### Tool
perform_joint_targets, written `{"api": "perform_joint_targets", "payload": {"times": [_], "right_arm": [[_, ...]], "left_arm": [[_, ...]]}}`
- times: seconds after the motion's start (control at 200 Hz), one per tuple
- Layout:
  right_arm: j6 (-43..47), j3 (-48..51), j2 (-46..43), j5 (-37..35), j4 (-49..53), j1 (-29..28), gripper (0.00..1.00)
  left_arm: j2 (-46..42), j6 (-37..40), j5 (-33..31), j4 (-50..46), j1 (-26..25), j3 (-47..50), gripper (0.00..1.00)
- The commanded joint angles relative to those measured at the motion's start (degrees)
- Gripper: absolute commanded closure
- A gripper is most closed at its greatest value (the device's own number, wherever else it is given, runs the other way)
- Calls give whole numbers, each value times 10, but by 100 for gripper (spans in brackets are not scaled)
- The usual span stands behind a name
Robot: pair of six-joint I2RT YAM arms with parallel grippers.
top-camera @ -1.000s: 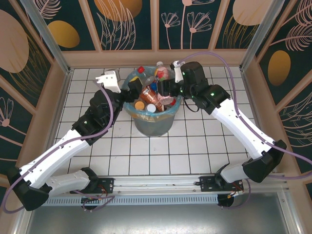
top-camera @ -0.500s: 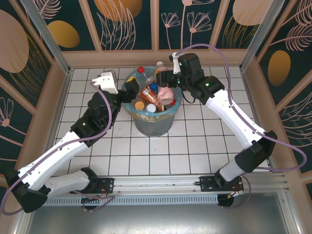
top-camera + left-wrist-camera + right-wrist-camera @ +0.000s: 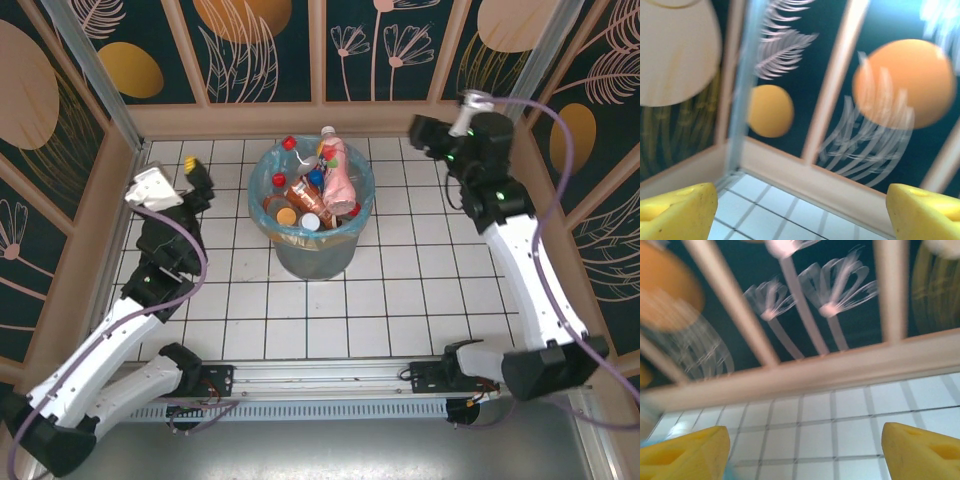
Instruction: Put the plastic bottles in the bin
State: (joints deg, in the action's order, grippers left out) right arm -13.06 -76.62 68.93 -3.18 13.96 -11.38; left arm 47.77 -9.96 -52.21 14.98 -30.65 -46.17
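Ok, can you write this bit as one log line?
small clear plastic bottles: piled in round grey bin | left pincer: open, empty, left of bin | right pincer: open, empty, right of bin

Both slim white-shelled arms (image 3: 100, 350) are wearing bulky black joint housings (image 3: 545, 372) and trailing thin purple cables (image 3: 204, 262), and blocky bright yellow fingers (image 3: 675, 210) are poking out at each wrist.

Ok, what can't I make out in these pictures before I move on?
- Top external: the lower plastic bottles are buried under others in the bin, so no count is possible.
- Left wrist: the wall is blurred, and the left gripper fingers are cropped by the bottom edge.
- Right wrist: likewise for the right gripper.
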Motion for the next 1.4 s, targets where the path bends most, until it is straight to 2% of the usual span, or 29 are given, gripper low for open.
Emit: {"api": "perform_joint_targets", "payload": {"times": [0.0, 0.16, 0.345, 0.45, 0.585, 0.636, 0.746, 0.861, 0.926, 1.101, 1.246, 1.396], "right_arm": [[4, 131, -40, -86, -125, 56, 17], [82, 355, -81, -149, -325, 104, 15], [117, 537, -71, -101, -522, 109, 13], [140, 609, -33, -52, -658, 113, 13], [107, 675, 38, 12, -830, 133, 13], [110, 687, 65, 21, -864, 137, 13], [111, 721, 135, 58, -988, 144, 13], [96, 745, 227, 88, -1126, 166, 13], [82, 737, 210, 91, -1079, 178, 12], [66, 719, 209, 74, -1048, 183, 10], [72, 710, 206, 46, -1028, 171, 8], [79, 701, 203, 12, -1005, 157, 1]], "left_arm": [[-5, -13, -22, 32, 52, 63, 13], [-2, -33, -11, 84, 112, 177, 13], [38, -37, 51, 200, 162, 308, 13], [103, -16, 97, 297, 196, 354, 10], [181, 2, 205, 405, 250, 382, 7], [190, 16, 246, 413, 260, 377, 6], [216, 57, 332, 513, 282, 400, 4], [231, 59, 365, 554, 292, 407, 2], [240, 63, 383, 585, 294, 415, 2], [257, 58, 409, 625, 294, 422, 2], [335, 64, 452, 681, 294, 409, 2], [399, 49, 408, 651, 294, 358, 1]]}}
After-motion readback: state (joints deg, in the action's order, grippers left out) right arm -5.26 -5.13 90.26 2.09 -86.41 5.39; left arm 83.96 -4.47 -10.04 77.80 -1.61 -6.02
